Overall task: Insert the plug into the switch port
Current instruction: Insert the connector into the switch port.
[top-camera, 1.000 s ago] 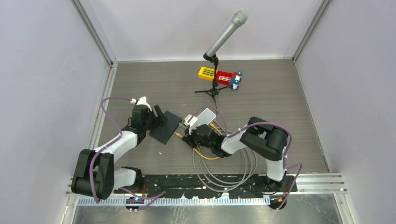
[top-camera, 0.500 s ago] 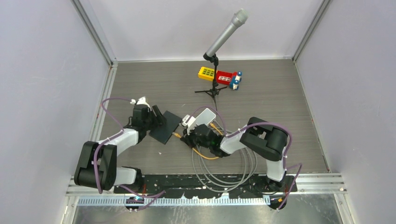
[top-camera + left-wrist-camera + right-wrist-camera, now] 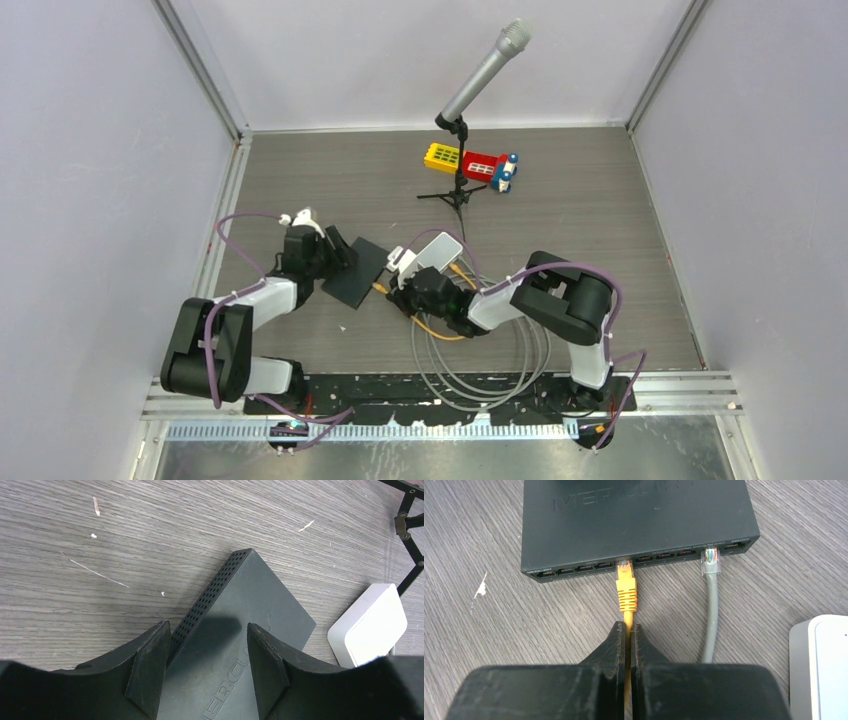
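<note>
The black switch (image 3: 355,272) lies flat, its port row facing my right gripper. The yellow plug (image 3: 626,587) has its clear tip in the mouth of a middle port on the switch (image 3: 634,520). My right gripper (image 3: 628,630) is shut on the yellow cable just behind the plug. My left gripper (image 3: 205,665) is open and straddles the far corner of the switch (image 3: 240,630). One finger sits beside the perforated side and the other over the top face. A grey plug (image 3: 711,562) sits in a port near the right end.
A white box (image 3: 437,250) lies right beside the switch and my right gripper (image 3: 395,288). Grey and yellow cable loops (image 3: 470,360) lie at the near edge. A microphone stand (image 3: 460,190) and toy blocks (image 3: 470,162) stand farther back.
My left gripper's jaws have narrowed around the switch corner. My right gripper has edged left toward the switch with the yellow plug.
</note>
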